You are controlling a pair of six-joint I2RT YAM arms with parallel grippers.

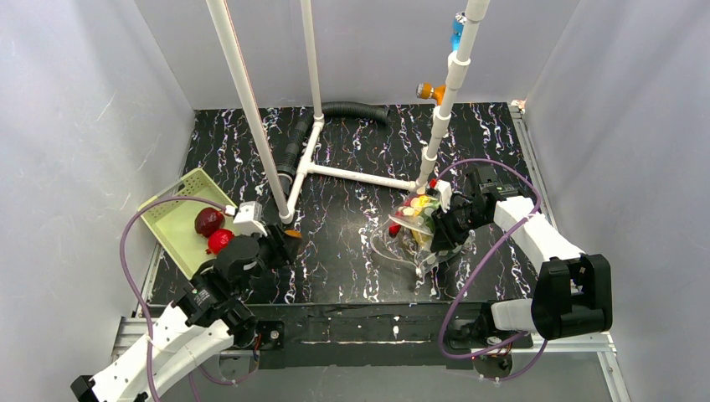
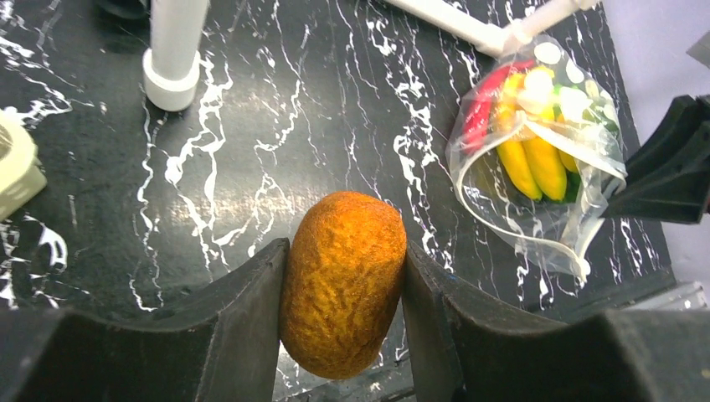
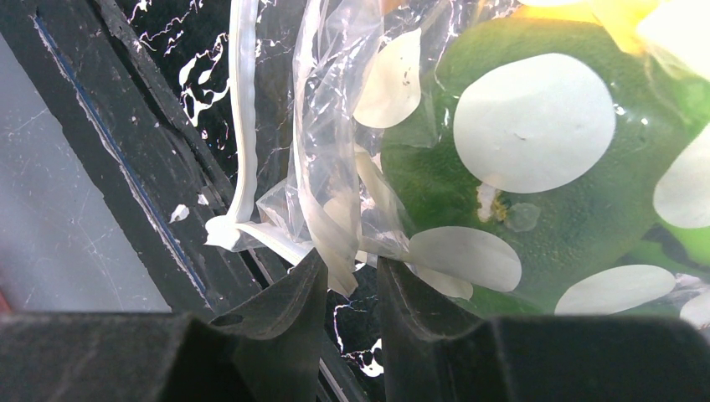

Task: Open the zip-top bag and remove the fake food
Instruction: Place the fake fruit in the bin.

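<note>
Where the pale green basket (image 1: 174, 205) sits at the left edge of the counter (image 1: 352, 251), it holds two pieces of fake food: a dark red round fruit (image 1: 208, 220) and a red round fruit (image 1: 219, 241). Just right of it, the left tool (image 2: 345, 249) is clamped on an orange textured piece (image 2: 343, 310). Farther right is the dotted zip-top bag (image 2: 536, 142), its mouth gaping, with a yellow banana (image 2: 544, 167), a red chili (image 2: 479, 113) and a green piece (image 3: 536, 209) inside — the right tool (image 3: 352, 276) is part open at its clear film.
</note>
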